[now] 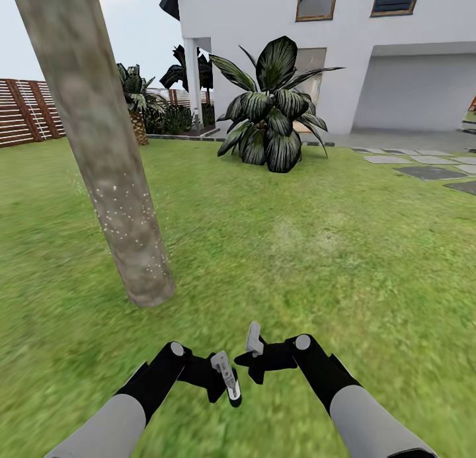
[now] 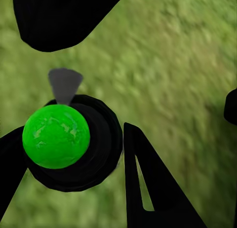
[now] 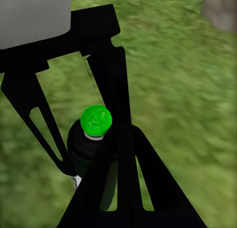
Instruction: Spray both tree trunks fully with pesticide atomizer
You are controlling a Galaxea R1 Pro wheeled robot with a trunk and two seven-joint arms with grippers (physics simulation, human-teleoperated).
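A thick pale grey-beige tree trunk (image 1: 106,160) leans up from the lawn (image 1: 297,246) ahead on my left; white specks dot its lower part. A corner of the trunk (image 3: 222,11) also appears in the right wrist view. My left gripper (image 1: 228,379) is low over the grass and shut on the pesticide atomizer (image 2: 57,136), a black bottle with a bright green cap and a grey nozzle. The right wrist view shows the atomizer (image 3: 96,122) between the left gripper's black fingers (image 3: 109,85). Just right of it, my right gripper (image 1: 254,342) is shut on nothing.
A dark broad-leaved plant (image 1: 271,114) stands ahead in front of the white house (image 1: 264,15). Grey paving stones (image 1: 430,170) lie at the right. A brown slatted fence (image 1: 26,111) and a palm (image 1: 135,108) are at the far left.
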